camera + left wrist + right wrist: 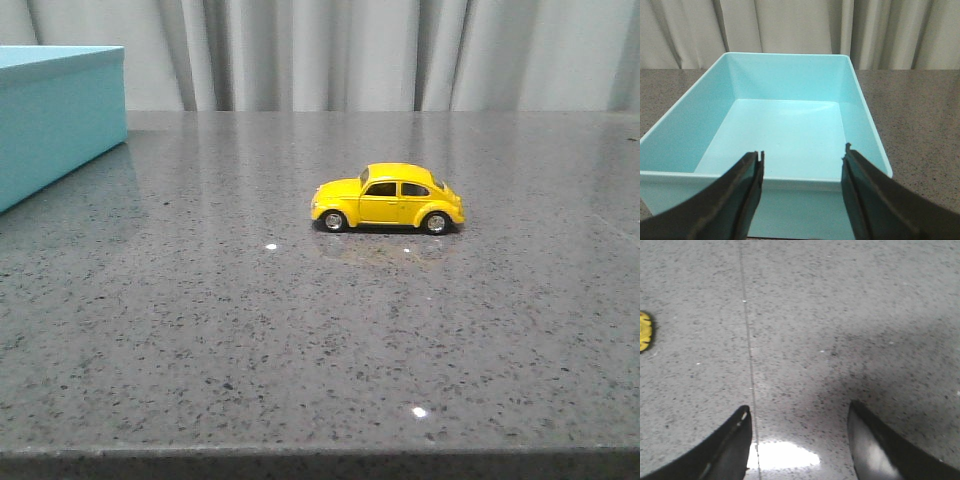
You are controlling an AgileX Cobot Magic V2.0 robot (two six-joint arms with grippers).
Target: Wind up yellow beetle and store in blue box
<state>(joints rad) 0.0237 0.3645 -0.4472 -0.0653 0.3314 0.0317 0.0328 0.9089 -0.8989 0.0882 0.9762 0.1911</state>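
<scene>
— While our left pincer (802,165) is held spread in front of the blue box (785,130), where's the yellow beetle (388,198)?

— We see it on the grey surface (320,330), wheels down, well apart from the box; our right pincer (799,440) gapes, gripping nothing.

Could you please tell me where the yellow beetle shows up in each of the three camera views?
Front view: the yellow beetle stands side-on just right of centre on the speckled grey table.
Left wrist view: not in it; only the blue box and the table.
Right wrist view: a yellow sliver at the left edge.
Shared landmark: the speckled grey table.
</scene>
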